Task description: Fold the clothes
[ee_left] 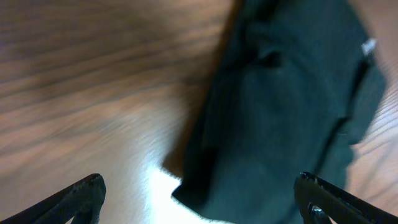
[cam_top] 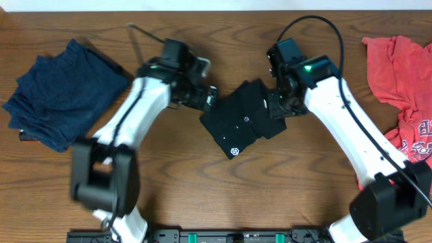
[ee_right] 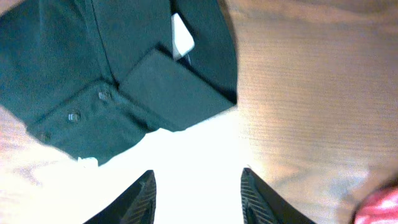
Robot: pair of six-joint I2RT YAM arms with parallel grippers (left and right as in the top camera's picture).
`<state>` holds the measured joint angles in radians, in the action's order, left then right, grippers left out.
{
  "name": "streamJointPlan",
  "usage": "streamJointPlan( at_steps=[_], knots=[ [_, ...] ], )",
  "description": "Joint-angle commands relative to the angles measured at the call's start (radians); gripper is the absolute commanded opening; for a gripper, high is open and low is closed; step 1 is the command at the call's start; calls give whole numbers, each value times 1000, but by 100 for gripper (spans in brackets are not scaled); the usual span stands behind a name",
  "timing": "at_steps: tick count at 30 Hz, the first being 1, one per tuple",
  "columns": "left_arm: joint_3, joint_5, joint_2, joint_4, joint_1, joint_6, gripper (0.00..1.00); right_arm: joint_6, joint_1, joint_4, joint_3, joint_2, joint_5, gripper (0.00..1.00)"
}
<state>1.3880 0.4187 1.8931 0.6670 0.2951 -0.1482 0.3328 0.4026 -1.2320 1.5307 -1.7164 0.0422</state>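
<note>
The black collared shirt (cam_top: 241, 120) lies folded into a small bundle at the table's middle, its white round logo (cam_top: 235, 151) facing up. My left gripper (cam_top: 209, 100) hovers at its left edge, open and empty; its wrist view shows the black shirt (ee_left: 286, 106) between and beyond the fingers (ee_left: 199, 196). My right gripper (cam_top: 275, 102) sits at the bundle's right edge, open and empty (ee_right: 196, 186); its wrist view shows the shirt's button placket and a white tag (ee_right: 124, 81). A coral-red T-shirt (cam_top: 405, 88) lies at the far right. Folded navy-blue garments (cam_top: 64, 91) lie at the far left.
Bare wooden tabletop (cam_top: 202, 196) surrounds the black shirt. A black cable (cam_top: 317, 27) loops above the right arm. The arms' bases stand at the front edge (cam_top: 223, 236).
</note>
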Motion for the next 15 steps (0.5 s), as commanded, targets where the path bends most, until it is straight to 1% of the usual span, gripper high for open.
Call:
streamJointPlan(
  at_steps=[1, 3, 8, 15],
  knots=[
    [81, 19, 97, -8, 18, -112, 98, 34, -15, -36, 11, 56, 22, 45],
    [114, 46, 142, -19, 23, -115, 98, 32, -25, -52, 11, 89, 23, 47],
    [150, 177, 222, -49, 24, -121, 98, 33, -48, -75, 11, 142, 33, 49],
    [149, 251, 314, -44, 55, -116, 98, 33, -58, -82, 11, 148, 32, 49]
  ],
)
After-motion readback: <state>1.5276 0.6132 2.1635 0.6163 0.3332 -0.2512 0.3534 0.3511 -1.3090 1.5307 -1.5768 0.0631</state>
